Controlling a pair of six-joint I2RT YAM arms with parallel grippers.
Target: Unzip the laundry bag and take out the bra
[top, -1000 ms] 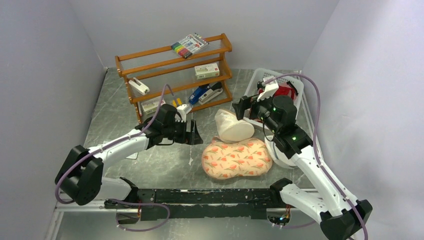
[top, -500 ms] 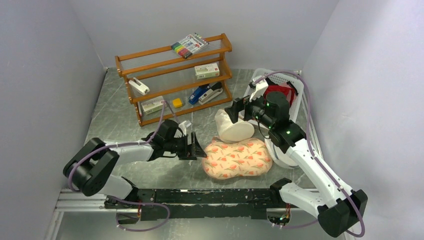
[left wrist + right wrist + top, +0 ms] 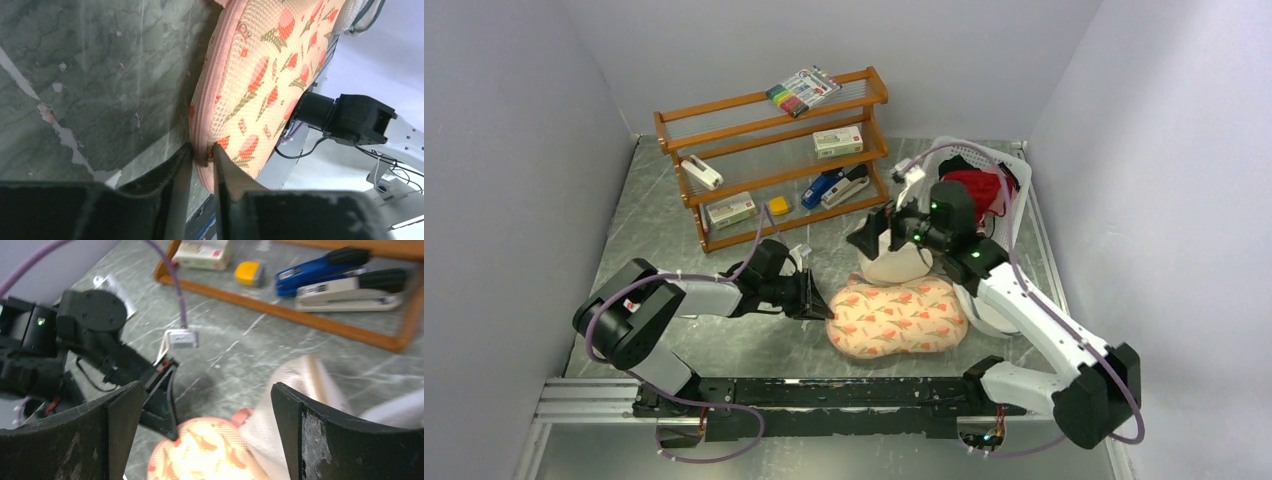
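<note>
Left gripper on the laundry bag zip, bag not opened yet

Its jaws are clamped on the zipper seam at the bag's left tip, probably hunting for the pull. The right gripper hangs wide apart above that end, likely to pin it. Bra not visible, presumably inside.

Grey marbled tabletop, plain pale walls, wooden shelf.

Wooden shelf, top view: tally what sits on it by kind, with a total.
Marker pack: 1
Small boxes: 2
Staplers, blue and grey: 2
Yellow block: 1
White gadget, kind unclear: 1
Total: 7
</note>
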